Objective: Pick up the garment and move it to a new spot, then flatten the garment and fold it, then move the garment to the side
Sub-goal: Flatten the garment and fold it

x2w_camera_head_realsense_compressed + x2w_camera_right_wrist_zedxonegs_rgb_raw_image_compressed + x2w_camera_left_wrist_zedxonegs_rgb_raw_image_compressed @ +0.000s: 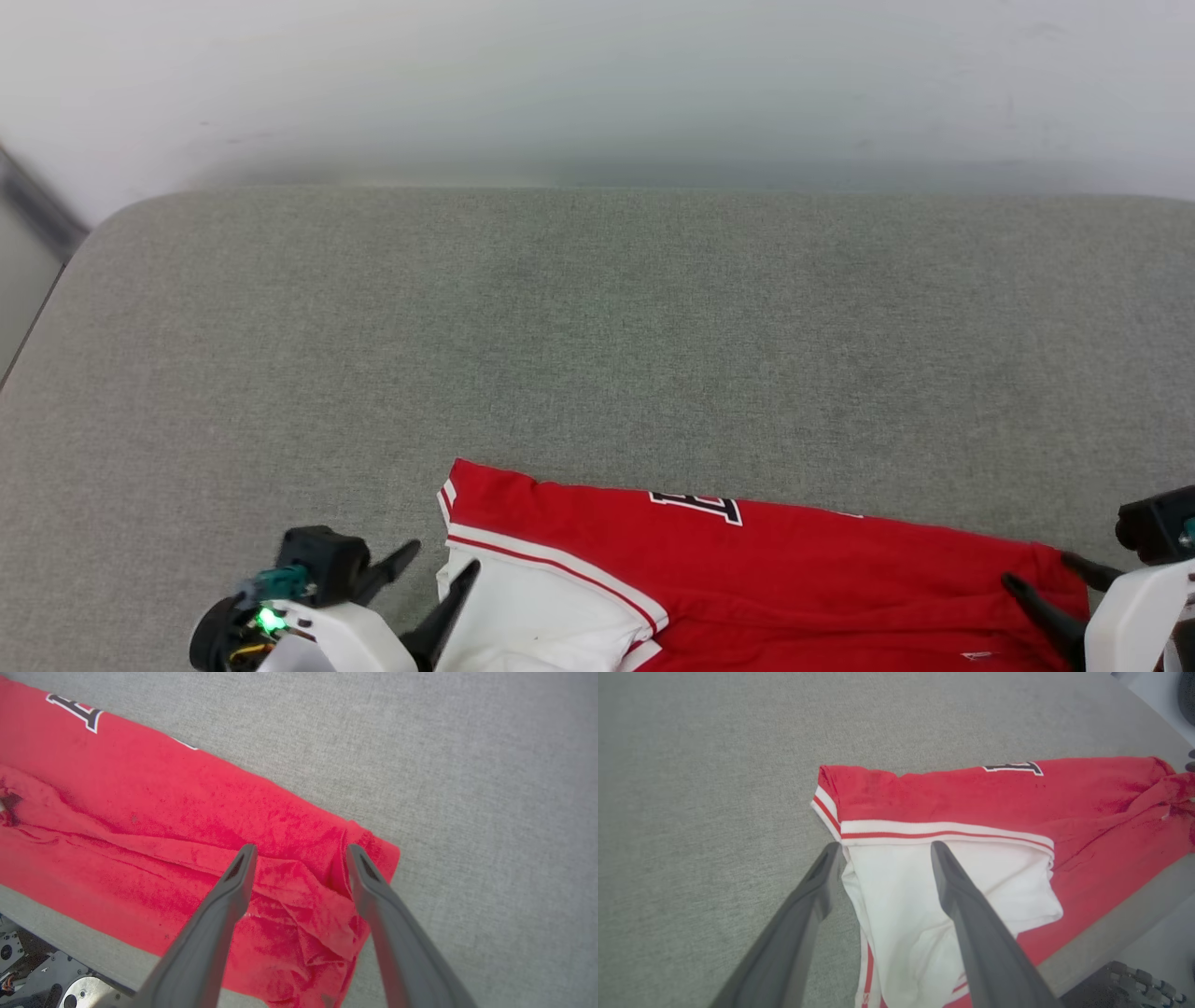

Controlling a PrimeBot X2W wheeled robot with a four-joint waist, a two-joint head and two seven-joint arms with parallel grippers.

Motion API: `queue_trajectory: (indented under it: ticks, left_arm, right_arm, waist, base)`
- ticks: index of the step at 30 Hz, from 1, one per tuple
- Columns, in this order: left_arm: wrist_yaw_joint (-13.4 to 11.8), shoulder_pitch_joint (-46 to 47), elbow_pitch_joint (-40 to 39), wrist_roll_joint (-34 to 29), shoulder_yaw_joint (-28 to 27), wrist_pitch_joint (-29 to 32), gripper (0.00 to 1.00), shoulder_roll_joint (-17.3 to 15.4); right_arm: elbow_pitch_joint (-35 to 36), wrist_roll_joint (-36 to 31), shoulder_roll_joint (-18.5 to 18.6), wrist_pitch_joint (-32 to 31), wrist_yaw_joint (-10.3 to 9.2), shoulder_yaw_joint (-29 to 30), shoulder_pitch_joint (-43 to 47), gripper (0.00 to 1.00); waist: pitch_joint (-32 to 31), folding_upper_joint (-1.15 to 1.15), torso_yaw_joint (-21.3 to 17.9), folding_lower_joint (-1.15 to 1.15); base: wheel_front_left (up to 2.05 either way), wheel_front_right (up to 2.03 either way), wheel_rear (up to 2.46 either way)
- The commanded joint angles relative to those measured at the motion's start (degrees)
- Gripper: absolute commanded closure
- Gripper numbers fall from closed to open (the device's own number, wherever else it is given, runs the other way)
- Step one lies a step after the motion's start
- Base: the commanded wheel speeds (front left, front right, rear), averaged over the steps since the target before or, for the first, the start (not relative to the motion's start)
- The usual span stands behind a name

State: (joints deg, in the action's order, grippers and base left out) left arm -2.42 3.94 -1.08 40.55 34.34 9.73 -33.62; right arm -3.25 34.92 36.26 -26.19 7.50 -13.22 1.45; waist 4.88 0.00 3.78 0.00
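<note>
Grey desk (597, 327) holds the garment (794, 579) at its 6 o'clock edge; with left end effector (446, 553) and right end effector (1036, 569) spread, it could slide off.

Light bright, even and diffuse; no hard shadows.

Head view: wall (597, 84) beyond the grey surface (597, 327) is washed out and hazy, with a soft dim band at their join. Green lamp (270, 619) glows just behind the left gripper (446, 553).

Wrist views: fingers (803, 914) are soft and out of focus low down, crisper at the tips. White sleeve (896, 891) between them is nearly blown out. Red garment (140, 812) left of the right gripper (301, 849) is oversaturated, blotchy and grainy. Faint shading in the folds between its fingers. Edges bow, wide-angle.
</note>
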Motion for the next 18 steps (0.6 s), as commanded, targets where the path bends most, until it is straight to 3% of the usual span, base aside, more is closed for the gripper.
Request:
queue_trajectory:
  ticks: [1,9,14,18]
  left_arm:
    - [-1.2,-0.7,-0.5,0.7,-2.4,-4.0,0.0,1.0]
    - [-6.3,-2.3,-0.8,-4.1,-10.0,-22.7,0.0,3.9]
    - [-8.7,-3.3,-2.7,-7.3,-16.0,-24.9,0.0,7.9]
    - [-8.3,-5.8,-7.6,-16.5,-23.0,-25.0,0.0,12.4]
  right_arm:
    - [1.5,0.3,-1.5,0.1,-0.02,2.2,0.7,0.0]
    - [4.5,-3.9,-10.4,-3.1,-0.02,13.2,2.6,0.0]
    - [4.4,-7.5,-16.3,-5.3,-0.02,19.3,4.3,0.0]
    - [3.8,-11.0,-22.1,-7.7,-0.02,25.4,5.7,0.0]
  waist:
    - [-0.7,0.0,-0.1,0.0]
    - [-1.4,0.0,-0.5,0.0]
    - [-1.4,0.0,-0.3,0.0]
    - [-1.1,0.0,0.2,0.0]
  base:
    - [0.0,0.0,0.0]
    - [0.0,0.0,0.0]
    - [0.0,0.0,0.0]
    - [0.0,0.0,0.0]
